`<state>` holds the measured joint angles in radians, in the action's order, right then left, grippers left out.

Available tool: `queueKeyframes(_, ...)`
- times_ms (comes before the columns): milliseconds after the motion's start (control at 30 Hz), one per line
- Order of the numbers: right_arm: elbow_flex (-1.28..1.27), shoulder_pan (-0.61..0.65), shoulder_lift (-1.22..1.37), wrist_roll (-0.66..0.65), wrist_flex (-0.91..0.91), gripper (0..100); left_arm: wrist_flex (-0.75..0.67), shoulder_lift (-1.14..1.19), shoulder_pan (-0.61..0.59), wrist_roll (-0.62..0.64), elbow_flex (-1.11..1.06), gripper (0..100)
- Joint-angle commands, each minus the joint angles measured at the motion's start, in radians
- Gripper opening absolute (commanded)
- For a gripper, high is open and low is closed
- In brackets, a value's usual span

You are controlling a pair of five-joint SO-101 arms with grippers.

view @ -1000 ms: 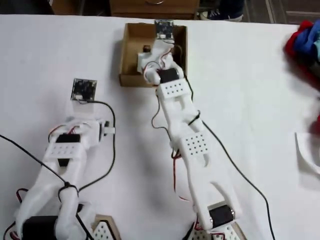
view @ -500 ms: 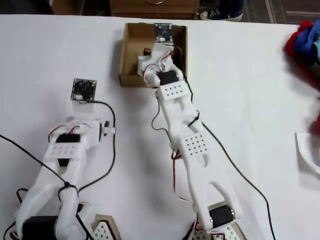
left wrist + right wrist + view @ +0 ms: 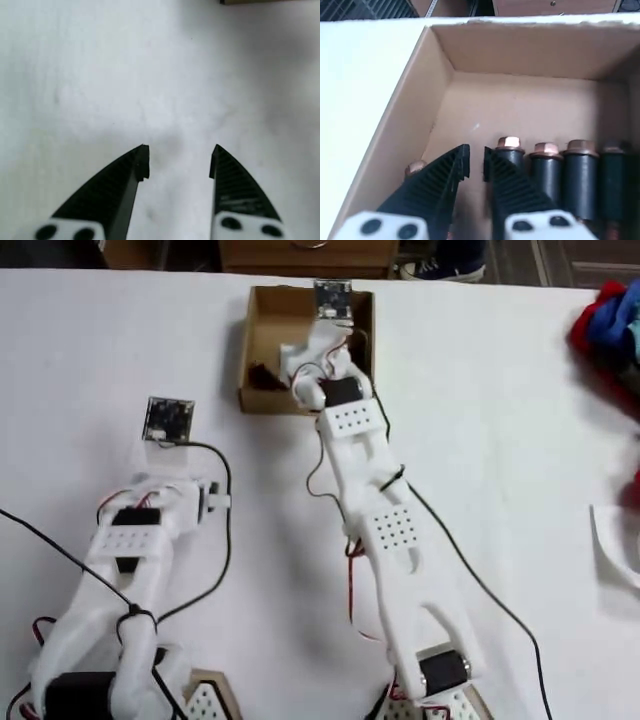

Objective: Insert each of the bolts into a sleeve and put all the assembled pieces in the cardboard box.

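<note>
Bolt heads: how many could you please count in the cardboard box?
5: four bolt heads in a row, one apart by the cardboard box wall, beside the right gripper. More may be hidden.

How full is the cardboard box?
Partly full: several bolted sleeves sit in a row inside the cardboard box, floor beyond them bare.

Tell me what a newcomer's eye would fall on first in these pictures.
The right gripper hangs inside the cardboard box near the table's far edge, its jaws narrowly apart. It sits beside a row of black sleeves topped with copper bolt heads. The left gripper is open over the bare white table.
</note>
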<state>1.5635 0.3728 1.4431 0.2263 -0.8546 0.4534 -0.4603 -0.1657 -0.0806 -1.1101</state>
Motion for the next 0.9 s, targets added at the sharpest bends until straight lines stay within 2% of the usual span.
queueKeyframes(0, 0.038, -0.008, -0.104, -0.005, -0.001, 2.0, -0.018, -0.041, -0.002, -0.002, 0.01, 21)
queueKeyframes(267, -0.038, 0.094, -0.101, -0.014, -0.021, 2.4, -0.018, -0.041, -0.002, -0.002, 0.01, 21)
queueKeyframes(467, -0.087, 0.154, -0.099, -0.161, -0.008, 2.4, -0.018, -0.043, -0.002, -0.003, 0.01, 21)
queueKeyframes(633, -0.143, 0.147, -0.099, -0.183, 0.062, 2.4, -0.018, -0.044, -0.002, -0.003, 0.01, 21)
queueKeyframes(867, -0.103, 0.081, -0.12, -0.18, 0.07, 2.2, -0.018, -0.044, -0.002, -0.003, 0.01, 21)
